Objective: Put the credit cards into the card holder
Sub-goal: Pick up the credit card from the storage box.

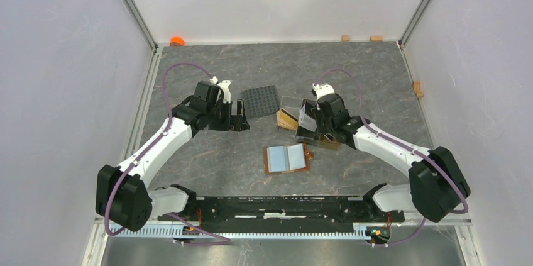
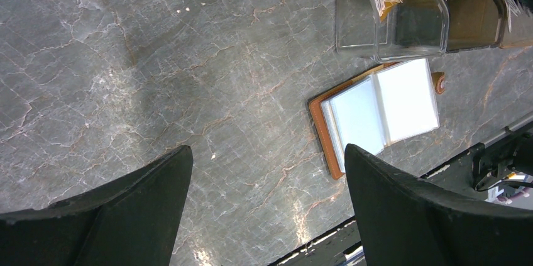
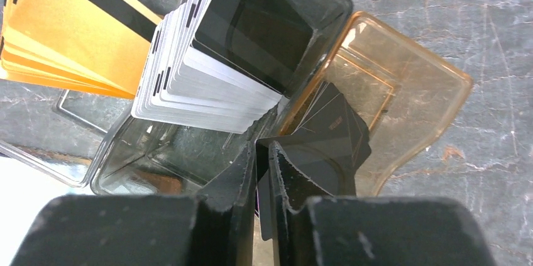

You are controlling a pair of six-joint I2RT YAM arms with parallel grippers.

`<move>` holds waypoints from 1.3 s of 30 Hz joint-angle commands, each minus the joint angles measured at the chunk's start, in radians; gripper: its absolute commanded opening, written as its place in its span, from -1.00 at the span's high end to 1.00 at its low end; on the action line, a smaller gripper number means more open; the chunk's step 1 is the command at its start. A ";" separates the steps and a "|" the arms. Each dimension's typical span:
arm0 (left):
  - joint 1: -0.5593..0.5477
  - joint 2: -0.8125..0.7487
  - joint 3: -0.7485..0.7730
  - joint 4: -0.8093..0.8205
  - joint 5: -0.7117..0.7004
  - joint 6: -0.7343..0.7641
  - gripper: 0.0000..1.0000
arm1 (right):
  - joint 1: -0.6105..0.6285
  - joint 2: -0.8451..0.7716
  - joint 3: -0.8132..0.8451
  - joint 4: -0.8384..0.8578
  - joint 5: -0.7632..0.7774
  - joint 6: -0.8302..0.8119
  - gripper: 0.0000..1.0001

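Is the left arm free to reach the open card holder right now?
Probably yes: the left gripper is open and empty, and only bare table lies between it and the card holder.

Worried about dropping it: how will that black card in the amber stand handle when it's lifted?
Probably stiff and light: the black card is thin and flat. Likely slippery: glossy, pinched only at its edge by the right gripper.

No legible txt, brands, nos.; faint print on black card unreadable.
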 commanded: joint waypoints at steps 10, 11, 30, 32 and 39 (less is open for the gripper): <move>0.005 -0.021 -0.006 0.017 0.018 0.045 -0.93 | 0.024 -0.151 0.048 -0.088 0.215 -0.051 0.94; 0.006 -0.022 -0.005 0.019 0.021 0.045 -0.93 | 0.025 -0.164 0.050 -0.096 0.252 -0.065 0.96; -0.232 -0.195 -0.024 0.194 0.300 0.183 -0.76 | 0.027 -0.243 0.428 -0.344 -0.481 -0.194 1.00; -0.263 -0.207 -0.037 0.221 0.319 0.184 -0.77 | 0.027 -0.238 0.419 -0.342 -0.658 -0.185 1.00; -0.308 -0.218 -0.073 0.293 0.363 0.159 -0.79 | 0.040 -0.222 0.341 -0.276 -1.025 -0.131 1.00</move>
